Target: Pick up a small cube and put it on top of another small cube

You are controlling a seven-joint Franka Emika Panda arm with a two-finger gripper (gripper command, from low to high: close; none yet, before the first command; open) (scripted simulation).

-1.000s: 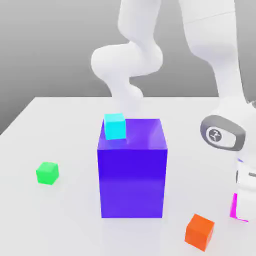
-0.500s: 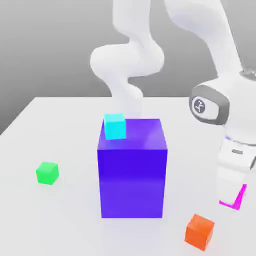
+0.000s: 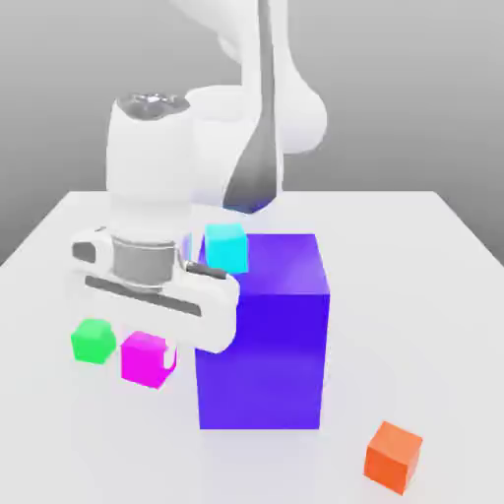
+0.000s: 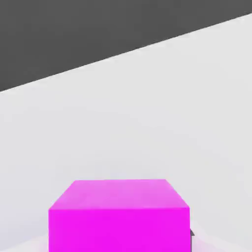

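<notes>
The small magenta-pink cube (image 3: pixel 143 361) hangs under my hand, and my gripper (image 3: pixel 150 350) is shut on it. In the exterior view it sits just left of the big blue-violet block (image 3: pixel 261 335) and close to the right of the green cube (image 3: pixel 94 341). I cannot tell whether it touches the table. The hand view shows the same magenta cube (image 4: pixel 118 214) close up against the white table (image 4: pixel 147 123). A small cyan cube (image 3: pixel 225 246) rests on the big block's top, at its far left corner, partly behind my hand.
An orange cube (image 3: pixel 394 456) lies on the table near the front, at the exterior view's right. The white arm (image 3: pixel 251 118) reaches over from behind the big block. The white table (image 3: pixel 433 295) spreads out around them.
The arm has swung from the exterior view's right to its left, carrying the magenta cube across in front of the big block to beside the green cube. The other cubes have not moved.
</notes>
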